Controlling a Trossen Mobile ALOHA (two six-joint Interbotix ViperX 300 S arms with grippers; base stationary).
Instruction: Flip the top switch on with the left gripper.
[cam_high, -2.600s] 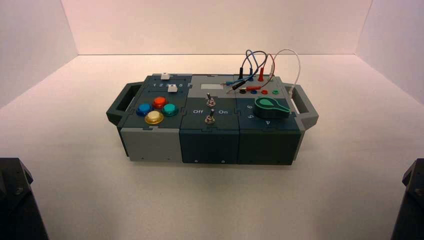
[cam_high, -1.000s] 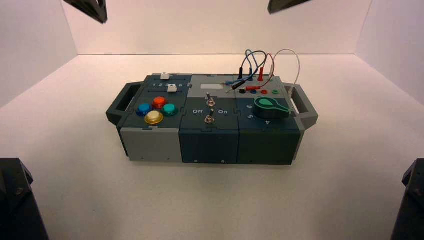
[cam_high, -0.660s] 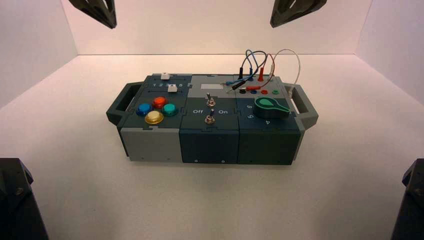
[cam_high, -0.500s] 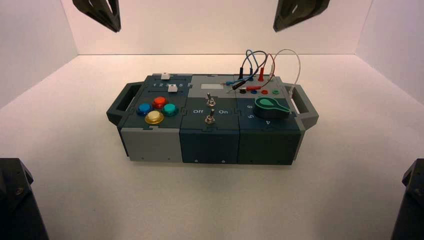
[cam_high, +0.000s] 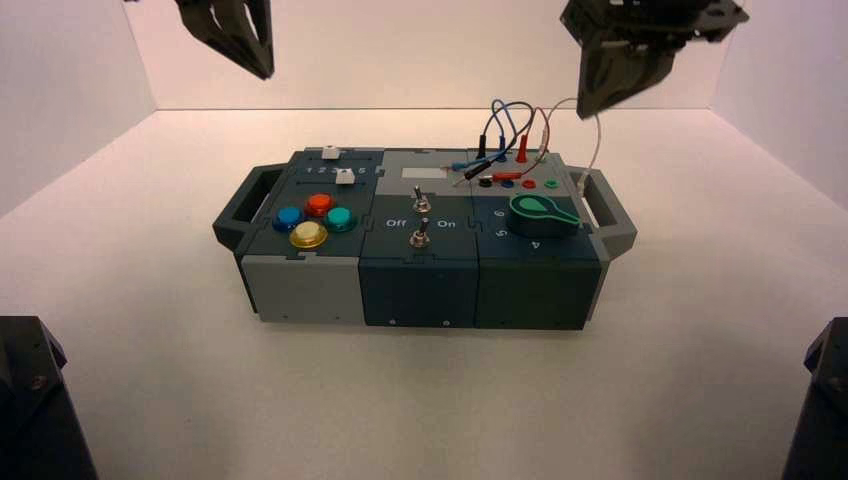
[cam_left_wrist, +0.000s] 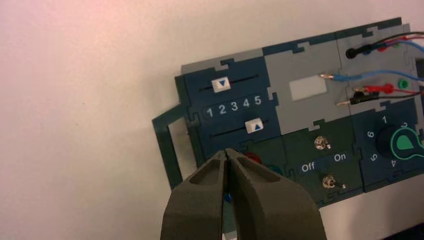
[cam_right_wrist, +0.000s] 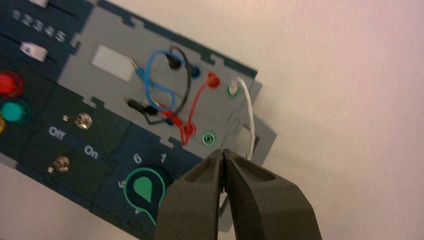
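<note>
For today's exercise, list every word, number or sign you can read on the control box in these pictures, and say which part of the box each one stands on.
"1 2 3 4 5": on the strip between the two sliders.
"Off": left of the two toggle switches.
"On": to their right.
"1", "2", "6", "5", "4": around the green knob; its "3" is hidden.
Triangle signs: on both white slider caps.
The pale label plate shows no text.

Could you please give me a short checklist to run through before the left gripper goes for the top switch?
1. Left gripper shut to a wedge, holding nothing: ok.
2. Top switch uncovered: ok.
3. Left gripper at the switch: not ok, it hangs high, left of the box.
4. Right gripper clear of the switches: ok, down by the white wire.
5. Switch's present position: cannot tell.
</note>
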